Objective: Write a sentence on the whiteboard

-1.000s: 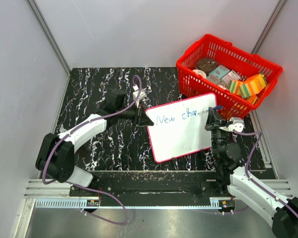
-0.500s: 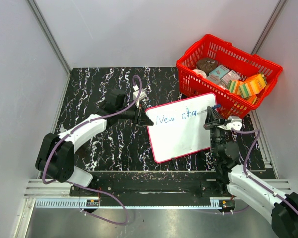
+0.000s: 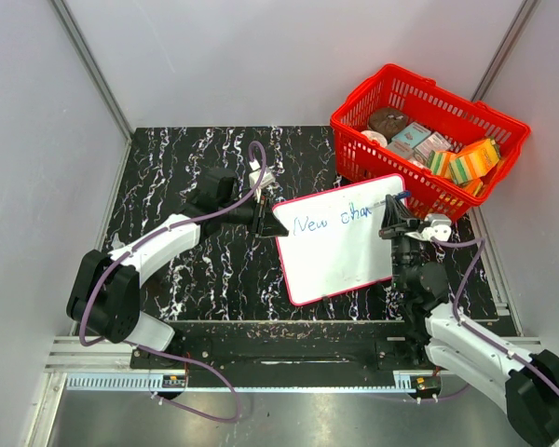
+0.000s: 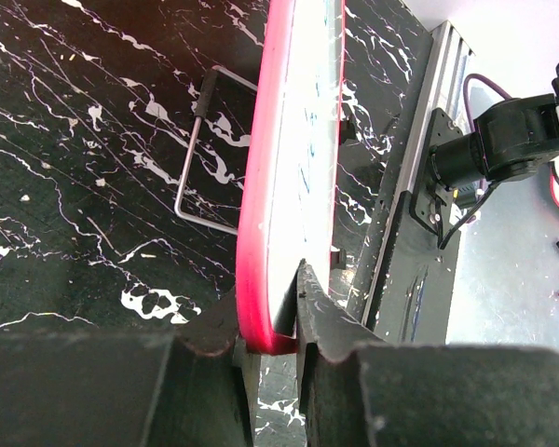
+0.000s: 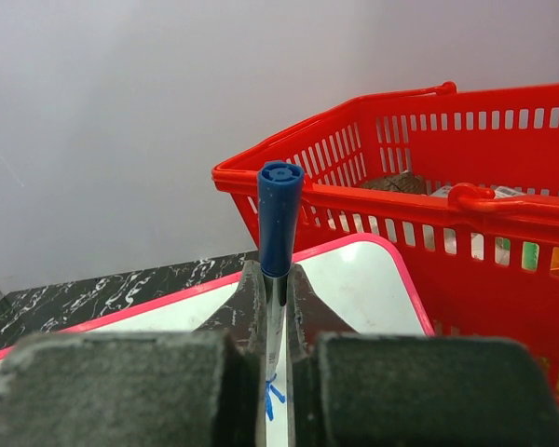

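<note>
We see the whiteboard (image 3: 340,240), white with a thin red rim and rounded corners, sitting askew on the black marbled table (image 3: 168,168) between the two arms, its far right corner just beside the red basket (image 3: 429,140). Along its top edge runs the sentence (image 3: 331,221) in thin blue cursive, reading "New" and a second word that begins "cha"; the rest is plain white. The left gripper (image 4: 275,321) pinches the board's red rim at its left corner, while the right gripper (image 5: 275,279) is pressed tight on a blue marker (image 5: 279,214), tip down at the end of the writing.
</note>
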`<state>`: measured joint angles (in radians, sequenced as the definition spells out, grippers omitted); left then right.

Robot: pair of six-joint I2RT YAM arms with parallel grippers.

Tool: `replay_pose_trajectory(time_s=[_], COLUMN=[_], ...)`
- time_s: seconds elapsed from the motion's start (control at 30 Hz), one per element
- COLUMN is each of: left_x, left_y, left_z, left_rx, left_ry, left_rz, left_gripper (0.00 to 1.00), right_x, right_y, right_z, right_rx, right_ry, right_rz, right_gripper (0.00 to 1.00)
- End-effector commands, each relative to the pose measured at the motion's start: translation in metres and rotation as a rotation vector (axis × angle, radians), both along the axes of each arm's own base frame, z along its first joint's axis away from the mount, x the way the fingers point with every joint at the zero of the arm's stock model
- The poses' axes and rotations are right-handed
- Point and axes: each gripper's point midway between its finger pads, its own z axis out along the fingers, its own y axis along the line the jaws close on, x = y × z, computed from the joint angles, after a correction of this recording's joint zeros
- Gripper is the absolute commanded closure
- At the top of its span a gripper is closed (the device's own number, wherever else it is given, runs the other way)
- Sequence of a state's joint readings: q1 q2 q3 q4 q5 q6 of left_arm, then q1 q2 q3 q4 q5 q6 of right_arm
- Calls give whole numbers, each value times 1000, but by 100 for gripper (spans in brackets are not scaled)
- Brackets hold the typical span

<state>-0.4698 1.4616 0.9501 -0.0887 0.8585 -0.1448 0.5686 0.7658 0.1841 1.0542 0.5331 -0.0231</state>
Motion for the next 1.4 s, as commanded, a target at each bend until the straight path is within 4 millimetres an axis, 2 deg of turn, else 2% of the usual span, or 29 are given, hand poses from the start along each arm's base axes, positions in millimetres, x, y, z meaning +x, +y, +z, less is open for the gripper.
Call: replay_pose_trajectory(time_s=[0.0, 0.5, 0.9, 1.37], left_x=[7, 8, 8, 9], left_y=[25, 26, 27, 26], left_z=[-68, -67, -68, -67], left_rx=[268, 272, 276, 277], left_ry=[-90, -90, -92, -94], left_rz=[24, 27, 31, 33], left_gripper=[100, 100, 100, 100], right_x=[3, -2, -5, -8], right_y=[-5, -16, -19, -20], right_z=[17, 8, -13, -27], right_rx=[28, 29, 31, 48], right_ry=[-45, -17, 45, 81], right_rz=[-37, -75, -79, -64], right_gripper=[100, 100, 100, 100])
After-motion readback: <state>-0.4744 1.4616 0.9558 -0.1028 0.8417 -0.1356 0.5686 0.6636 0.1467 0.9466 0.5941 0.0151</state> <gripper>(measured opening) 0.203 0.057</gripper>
